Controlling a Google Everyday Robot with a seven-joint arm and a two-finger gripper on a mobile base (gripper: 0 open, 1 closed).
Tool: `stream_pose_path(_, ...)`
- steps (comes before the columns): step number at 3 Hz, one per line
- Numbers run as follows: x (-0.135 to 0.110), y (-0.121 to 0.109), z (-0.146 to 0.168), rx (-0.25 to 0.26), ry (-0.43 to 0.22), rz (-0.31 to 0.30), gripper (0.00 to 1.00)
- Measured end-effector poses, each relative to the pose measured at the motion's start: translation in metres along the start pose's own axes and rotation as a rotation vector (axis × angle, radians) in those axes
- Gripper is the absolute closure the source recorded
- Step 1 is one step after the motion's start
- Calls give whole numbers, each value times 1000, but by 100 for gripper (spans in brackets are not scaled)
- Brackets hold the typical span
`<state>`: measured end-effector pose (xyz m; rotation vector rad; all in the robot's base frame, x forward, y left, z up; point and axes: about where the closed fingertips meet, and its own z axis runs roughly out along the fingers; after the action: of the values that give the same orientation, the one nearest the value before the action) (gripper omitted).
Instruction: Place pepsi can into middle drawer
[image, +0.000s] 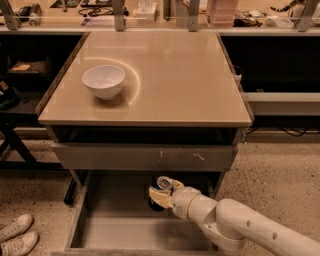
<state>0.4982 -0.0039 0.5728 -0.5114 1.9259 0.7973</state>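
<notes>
Pepsi can (164, 183): dark body, silver top tilted upward, inside the middle drawer (125, 220), near its back, low over its grey floor.
Gripper (157, 196): reaches into the middle drawer from its front right, pale fingers closed around the can.
Can and jaws: body sits between them, top pokes out above.
Done: drawer open, can already inside it.
Left: probably 1 step, letting go and withdrawing.
</notes>
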Motion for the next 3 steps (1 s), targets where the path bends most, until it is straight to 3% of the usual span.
stream_pose_path(1,0,0,0,0,0,0,100)
stream_pose_path(3,36,15,32,15,-5,23,100)
